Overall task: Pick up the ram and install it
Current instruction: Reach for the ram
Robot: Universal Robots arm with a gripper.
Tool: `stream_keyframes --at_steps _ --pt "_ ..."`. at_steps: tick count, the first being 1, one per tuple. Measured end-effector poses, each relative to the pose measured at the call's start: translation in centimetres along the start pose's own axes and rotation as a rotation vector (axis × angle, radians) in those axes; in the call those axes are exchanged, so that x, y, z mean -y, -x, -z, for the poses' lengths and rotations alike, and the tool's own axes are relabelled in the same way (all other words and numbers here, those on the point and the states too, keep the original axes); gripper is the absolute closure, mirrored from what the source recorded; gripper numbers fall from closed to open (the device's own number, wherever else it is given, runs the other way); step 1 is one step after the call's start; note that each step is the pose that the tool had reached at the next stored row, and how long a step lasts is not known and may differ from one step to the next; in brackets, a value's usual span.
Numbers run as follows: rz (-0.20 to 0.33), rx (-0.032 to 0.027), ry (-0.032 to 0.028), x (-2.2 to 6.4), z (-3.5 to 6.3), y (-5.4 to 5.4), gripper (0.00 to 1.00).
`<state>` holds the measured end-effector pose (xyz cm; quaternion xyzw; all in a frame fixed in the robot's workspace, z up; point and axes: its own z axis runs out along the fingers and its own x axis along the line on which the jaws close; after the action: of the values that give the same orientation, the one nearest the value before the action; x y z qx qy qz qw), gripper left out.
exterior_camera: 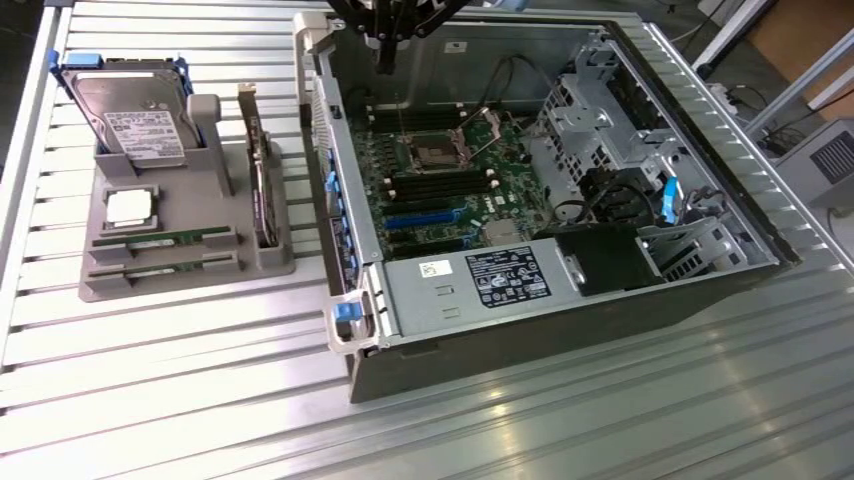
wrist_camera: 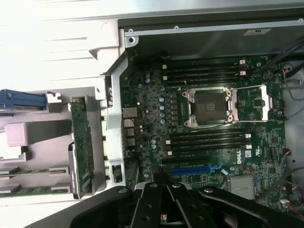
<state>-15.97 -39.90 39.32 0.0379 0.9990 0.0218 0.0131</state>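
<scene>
Green ram (exterior_camera: pixel 163 239) in holder (exterior_camera: pixel 167 286), gripper (exterior_camera: pixel 386 62) well apart

Slatted table (exterior_camera: pixel 200 400) carries grey holder (exterior_camera: pixel 160 289), computer case (exterior_camera: pixel 561 338).

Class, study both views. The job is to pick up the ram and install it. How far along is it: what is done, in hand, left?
Done: nothing yet. Both ram sticks lie in the grey holder beside the open case, and the motherboard's memory slots look empty. In hand: nothing. The gripper is shut, holds no part, and hangs above the motherboard. Left: both the pick-up and the install.
</scene>
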Motion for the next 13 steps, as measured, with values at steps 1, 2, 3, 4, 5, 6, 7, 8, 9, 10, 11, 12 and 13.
stream_keyframes --at_steps 1,2,3,4,5,6,7,8,9,10,11,12,13 --pt "0.000 -0.0001 -0.0001 0.00 0.01 -0.10 0.90" --pt "0.000 -0.0001 -0.0002 0.01 0.01 -0.15 0.90" --pt "0.000 -0.0001 -0.0001 0.01 0.01 -0.22 0.90" --pt "0.000 -0.0001 -0.0001 0.02 0.01 -0.30 0.90" --pt "0.000 -0.0001 -0.0001 0.03 0.02 -0.37 0.90" --pt "0.000 -0.0001 -0.0002 0.03 0.02 -0.47 0.90" --pt "0.000 0.0000 -0.0001 0.04 0.02 -0.61 0.90" --pt "0.000 -0.0001 -0.0002 0.05 0.03 -0.67 0.90" --pt "0.000 0.0000 -0.0001 0.05 0.02 -0.73 0.90" --pt "0.000 -0.0001 -0.0001 0.06 0.03 -0.83 0.90" --pt "0.000 -0.0001 -0.0001 0.06 0.03 -0.87 0.90" --pt "0.000 -0.0001 -0.0001 0.07 0.03 -0.97 0.90" --pt "0.000 -0.0001 -0.0001 0.08 0.03 -1.05 0.90"
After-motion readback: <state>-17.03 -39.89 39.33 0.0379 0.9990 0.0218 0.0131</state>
